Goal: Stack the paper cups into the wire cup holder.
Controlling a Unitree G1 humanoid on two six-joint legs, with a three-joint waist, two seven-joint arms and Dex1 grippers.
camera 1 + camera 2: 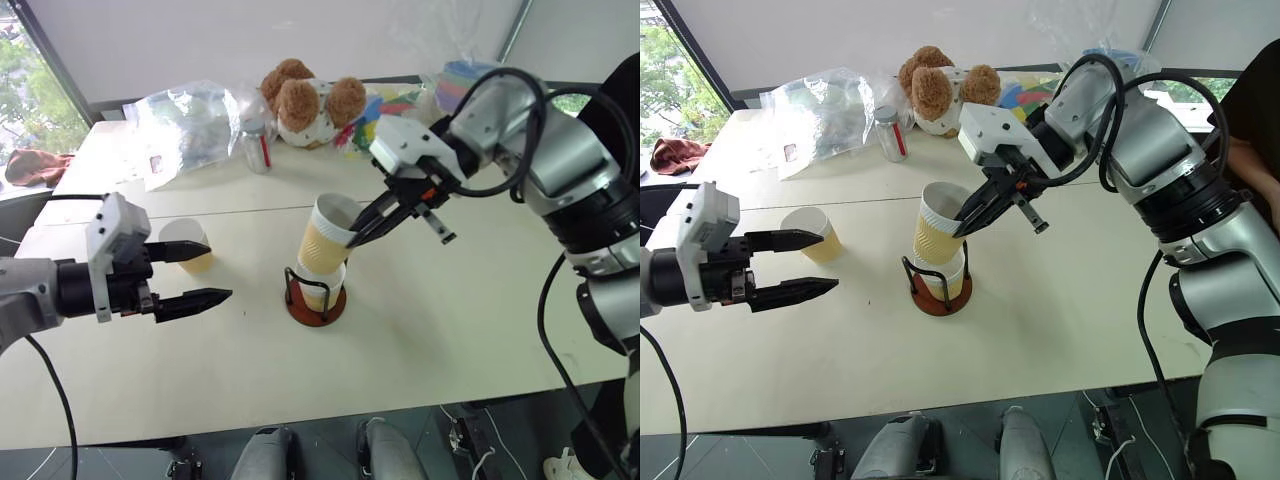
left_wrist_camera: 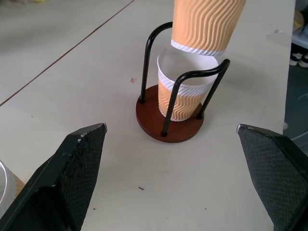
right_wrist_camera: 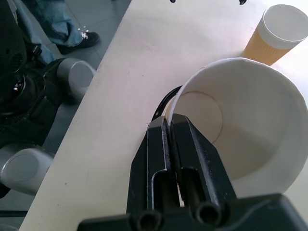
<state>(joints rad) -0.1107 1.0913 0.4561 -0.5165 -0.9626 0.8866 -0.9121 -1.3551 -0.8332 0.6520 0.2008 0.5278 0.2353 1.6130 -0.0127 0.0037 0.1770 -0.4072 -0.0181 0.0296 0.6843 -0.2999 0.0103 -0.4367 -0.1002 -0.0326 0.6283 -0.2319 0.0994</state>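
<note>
Right gripper [image 1: 965,222] pinches the second cup's [image 1: 936,231] rim, tilted above the holder [image 1: 937,283]. Next: straighten, lower, nest. Left gripper [image 1: 805,265] idles, fingers apart.

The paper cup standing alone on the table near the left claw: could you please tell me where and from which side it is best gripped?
Probably by the rim. The lone paper cup stands upright, mouth open and facing up, so one finger could go inside and one outside the wall, coming from above. The right claw holds the tilted cup over the wire cup holder that way.
</note>
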